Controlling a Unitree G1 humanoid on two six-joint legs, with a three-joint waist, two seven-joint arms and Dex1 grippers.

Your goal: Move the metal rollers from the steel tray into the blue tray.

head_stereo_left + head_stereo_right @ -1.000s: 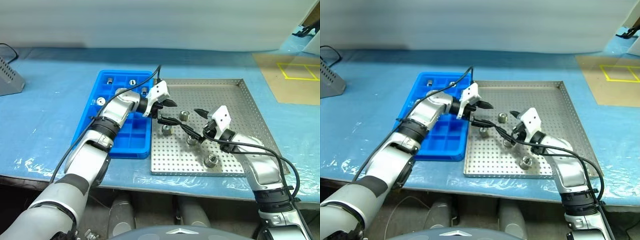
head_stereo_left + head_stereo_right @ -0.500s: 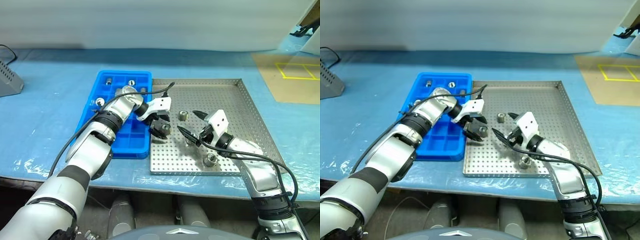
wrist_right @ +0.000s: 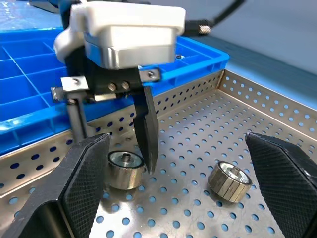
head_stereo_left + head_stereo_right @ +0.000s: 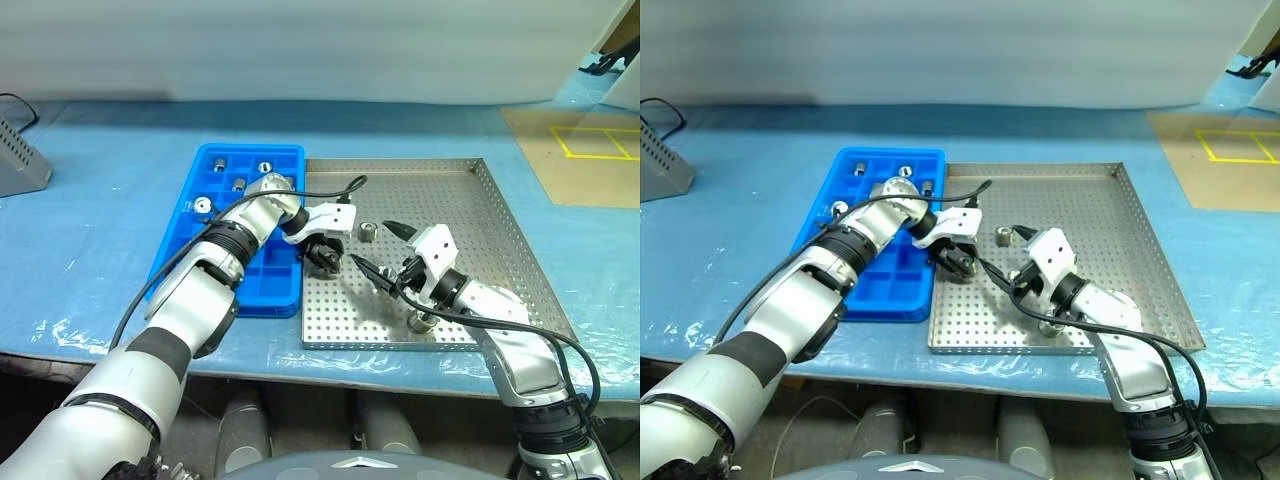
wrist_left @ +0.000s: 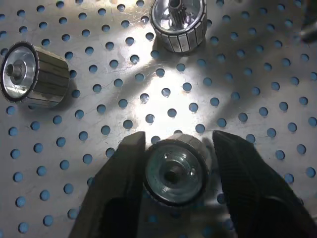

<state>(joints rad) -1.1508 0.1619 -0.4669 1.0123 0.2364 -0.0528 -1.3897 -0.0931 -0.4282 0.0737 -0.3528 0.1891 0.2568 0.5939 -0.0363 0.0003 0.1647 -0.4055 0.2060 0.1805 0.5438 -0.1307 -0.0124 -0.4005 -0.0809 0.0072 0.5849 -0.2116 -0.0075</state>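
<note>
Several metal rollers point(image 4: 203, 204) already sit in the blue tray point(image 4: 232, 288)'s far compartments; about four remain on the steel tray point(image 4: 500, 215). The left gripper point(image 5: 173, 173) is down near that tray's blue-side edge, fingers closing around one roller point(image 5: 174, 170) not yet lifted; the right gripper point(image 4: 377, 250) hovers wide apart nearby

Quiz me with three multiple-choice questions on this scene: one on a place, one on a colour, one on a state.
1. The roller between the left hand's fingers sits: A in the blue tray, B on the steel tray, C on the table.
2. The gridded tray is: A red, B blue, C green.
3. The right hand is: A open, B shut on a roller, C shut empty.

B: perforated steel tray lies under it.
B: the blue tray has compartments.
A: right hand fingers stand wide apart.
</note>
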